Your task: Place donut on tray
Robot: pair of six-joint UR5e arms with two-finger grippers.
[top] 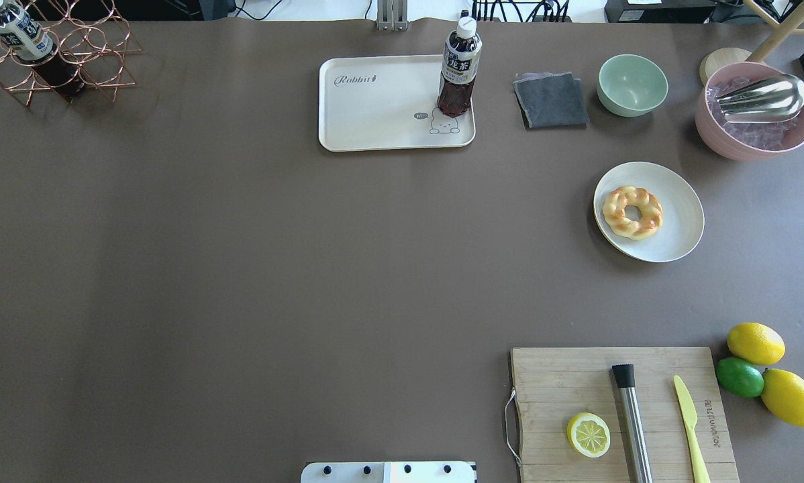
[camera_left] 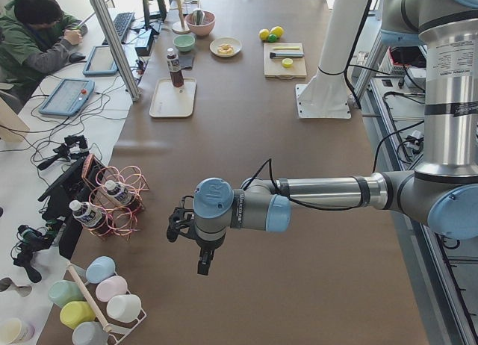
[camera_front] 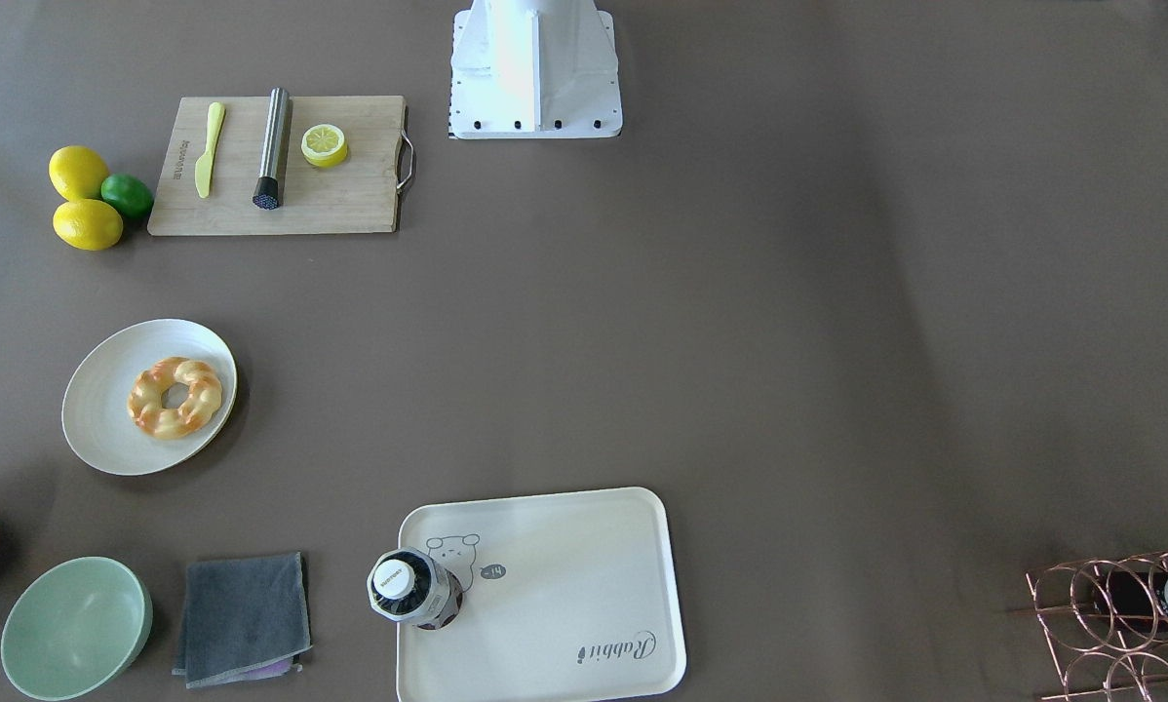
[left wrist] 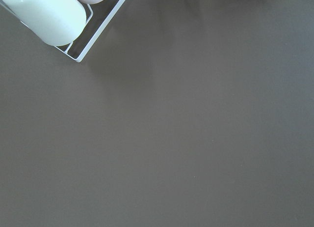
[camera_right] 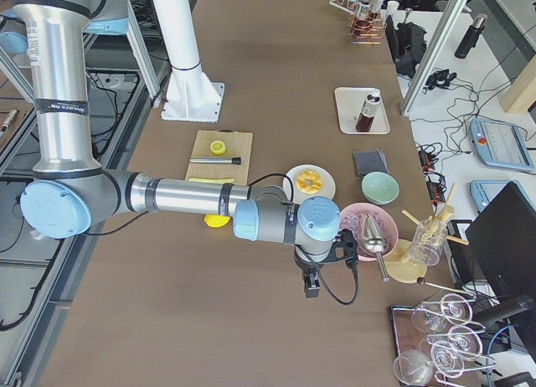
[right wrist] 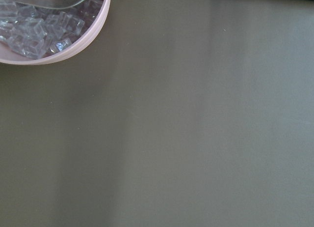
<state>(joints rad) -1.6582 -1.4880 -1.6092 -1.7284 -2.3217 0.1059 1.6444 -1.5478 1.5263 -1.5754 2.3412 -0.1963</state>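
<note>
Both arms reach out level over the counter (top: 241, 268), left fingers (camera_left: 202, 266) and right fingers (camera_right: 311, 286) pointing down; spread or pressed together, we cannot tell. Donut (top: 632, 212) on round plate (top: 680, 221), well apart from tray (top: 375, 114).

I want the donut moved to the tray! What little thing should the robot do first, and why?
Probably swing the right gripper over above the donut. The donut lies on the round plate, on the robot's right side, and that gripper hangs near the pink bowl, away from it.
</note>
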